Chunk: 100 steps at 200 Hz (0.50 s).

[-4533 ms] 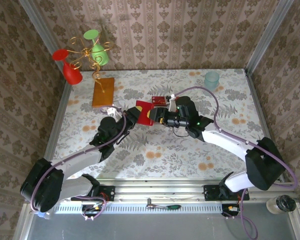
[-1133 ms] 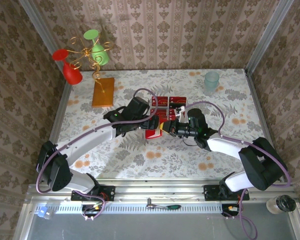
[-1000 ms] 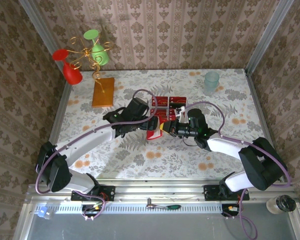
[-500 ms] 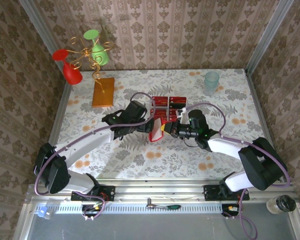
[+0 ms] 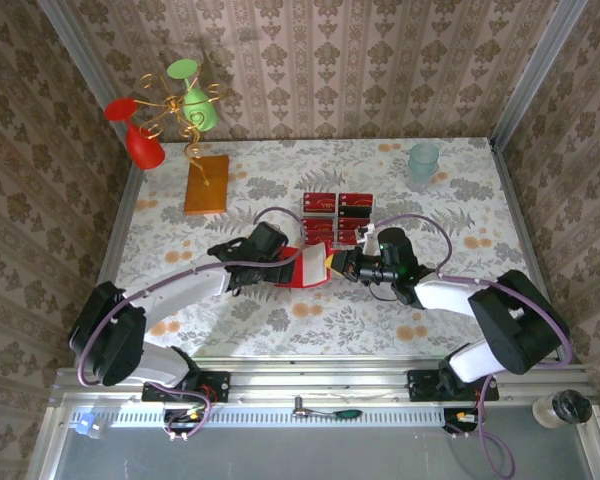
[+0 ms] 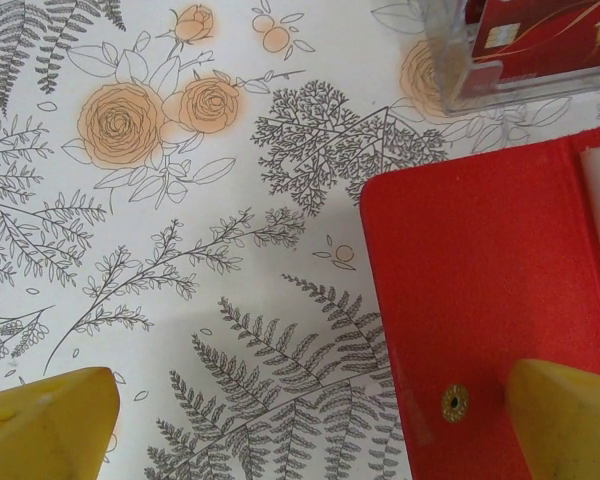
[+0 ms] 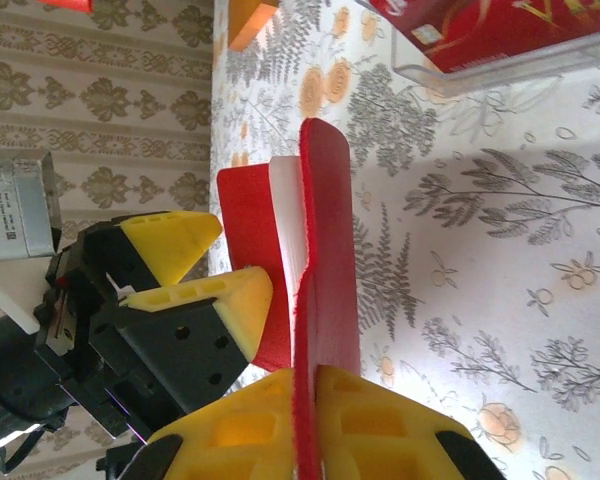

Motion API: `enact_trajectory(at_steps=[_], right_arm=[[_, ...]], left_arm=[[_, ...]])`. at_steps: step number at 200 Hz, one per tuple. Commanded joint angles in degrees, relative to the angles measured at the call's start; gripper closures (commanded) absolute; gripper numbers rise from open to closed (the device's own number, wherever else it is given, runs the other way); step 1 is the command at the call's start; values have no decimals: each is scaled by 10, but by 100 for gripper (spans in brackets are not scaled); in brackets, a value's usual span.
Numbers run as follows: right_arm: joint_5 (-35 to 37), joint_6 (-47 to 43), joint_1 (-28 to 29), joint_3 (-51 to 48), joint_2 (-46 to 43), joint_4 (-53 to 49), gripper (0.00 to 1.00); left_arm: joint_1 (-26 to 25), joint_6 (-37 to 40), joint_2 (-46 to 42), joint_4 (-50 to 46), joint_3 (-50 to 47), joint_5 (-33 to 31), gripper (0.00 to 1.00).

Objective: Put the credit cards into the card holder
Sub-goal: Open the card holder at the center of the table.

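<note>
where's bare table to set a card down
Bare table between the cup and the right arm, and between the slab and the left arm. Crowded mid-table around the card holder, cards just behind it.

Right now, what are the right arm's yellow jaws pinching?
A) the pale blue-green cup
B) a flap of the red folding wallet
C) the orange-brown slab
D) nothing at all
B: in the right wrist view, the right arm's jaws are closed on one flap of the flat red folding wallet, holding that flap upright.
</note>
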Motion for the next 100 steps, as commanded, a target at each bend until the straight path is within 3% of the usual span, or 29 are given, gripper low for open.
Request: enact_trajectory(at_steps=[1, 36, 100], right_arm=[[27, 11, 12, -18, 24, 60, 100], [61, 21, 33, -37, 52, 106, 100], [91, 17, 51, -44, 72, 83, 98]], left_arm=[[5, 3, 16, 18, -12, -19, 0], [9, 8, 36, 27, -24, -29, 0], [16, -1, 49, 40, -53, -41, 0]])
